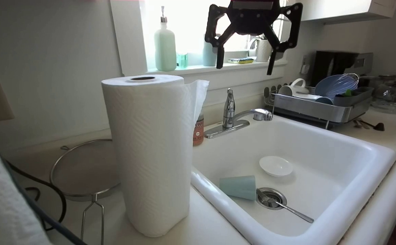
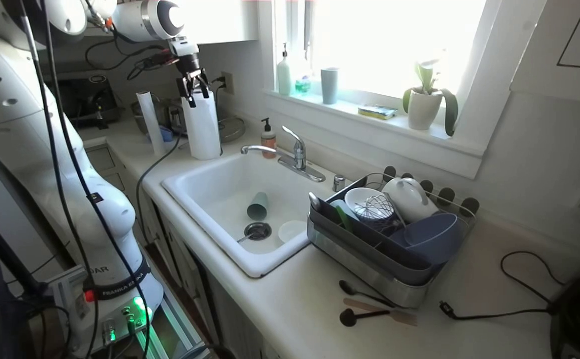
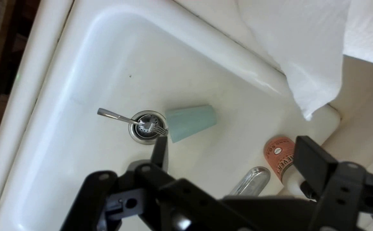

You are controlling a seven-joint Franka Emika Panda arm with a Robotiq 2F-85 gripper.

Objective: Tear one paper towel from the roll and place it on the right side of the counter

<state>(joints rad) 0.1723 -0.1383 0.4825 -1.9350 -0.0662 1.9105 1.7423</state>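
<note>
Paper towel (image 1: 200, 97) is flaring from the roll (image 1: 148, 153); your tool (image 1: 245, 69) is hovering empty, jaws standing wide apart.

Blocked left of centre in an exterior view by the upright roll (image 1: 150, 153), with the loose end of the paper towel (image 1: 199, 95) out to its right. Passable above the sink (image 1: 358, 190), right of the roll, up to the faucet (image 1: 229, 112); cluttered at the bottom by cup (image 1: 237, 188) and fork (image 1: 293, 211). Obstructed right of centre in an exterior view by the dish rack (image 2: 359, 274); roomy over the counter (image 2: 309, 299) at lower centre, left of the spoons (image 2: 348, 317).
</note>
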